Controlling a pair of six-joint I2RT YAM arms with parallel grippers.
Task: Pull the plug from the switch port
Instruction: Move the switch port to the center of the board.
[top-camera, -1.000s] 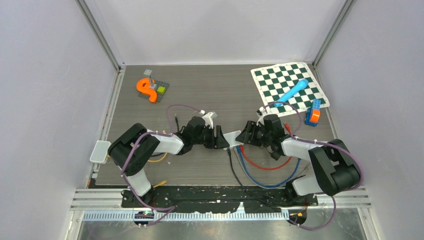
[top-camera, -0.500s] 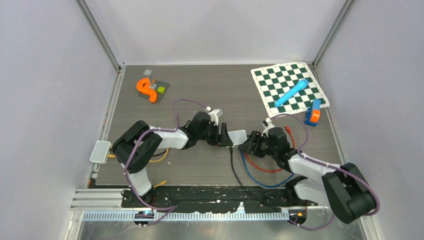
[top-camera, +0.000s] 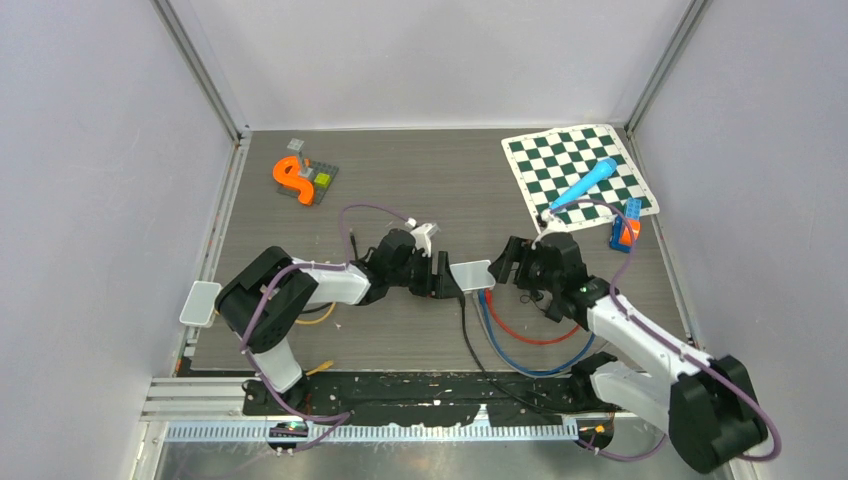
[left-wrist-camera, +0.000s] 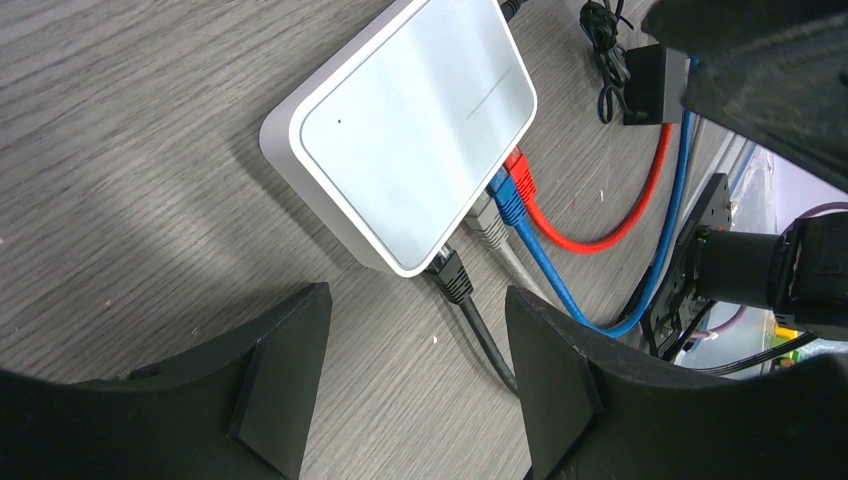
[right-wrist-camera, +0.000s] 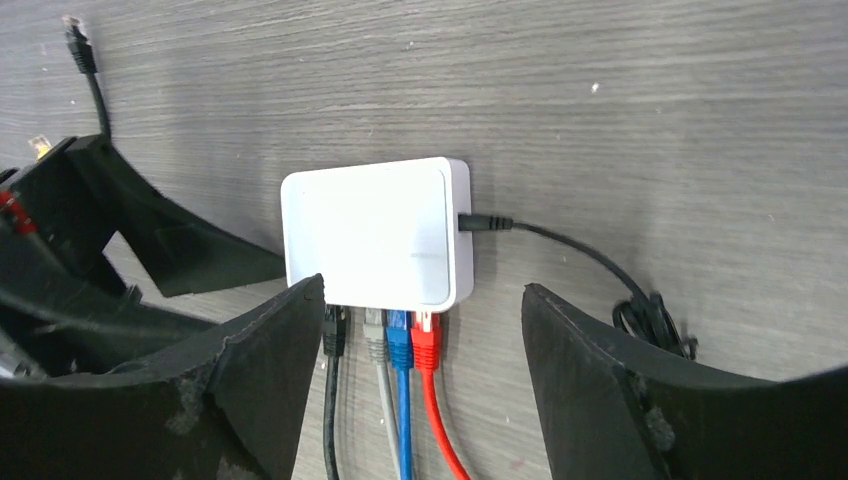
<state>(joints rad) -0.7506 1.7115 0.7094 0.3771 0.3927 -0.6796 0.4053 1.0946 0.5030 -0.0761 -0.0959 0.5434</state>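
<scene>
Plainly, the task's thing is one of four small moulded plastic plugs seated side by side in the edge of the flat white plastic network switch (right-wrist-camera: 375, 235) that faces the arm bases. They are a black plug (right-wrist-camera: 334, 330), a grey plug (right-wrist-camera: 374, 335), a blue plug (right-wrist-camera: 399, 340) and a red plug (right-wrist-camera: 427, 338), each trailing a cable of its own colour. The task does not say which one is meant.

Each plug looks hard, short and smooth, so it likely offers little to pinch and may slip. The cables behind them are soft and would stretch or kink if pulled. The better hold is probably on the plug body just outside the port, across its sides. With neighbours touching, the outer black and red ones look easiest to reach. A latch may need pressing; none is visible from here.

The switch seems light and would likely slide on the dark wood-grain table (top-camera: 420, 190) unless braced. A thin black power lead (right-wrist-camera: 485, 222) enters its side.

The left gripper (left-wrist-camera: 417, 293) hangs over the switch's left end, jaws apart and empty, with the black plug just past the fingertips. The right gripper (right-wrist-camera: 422, 290) hangs above the plug row from the other side, jaws spread wide, holding nothing.
</scene>
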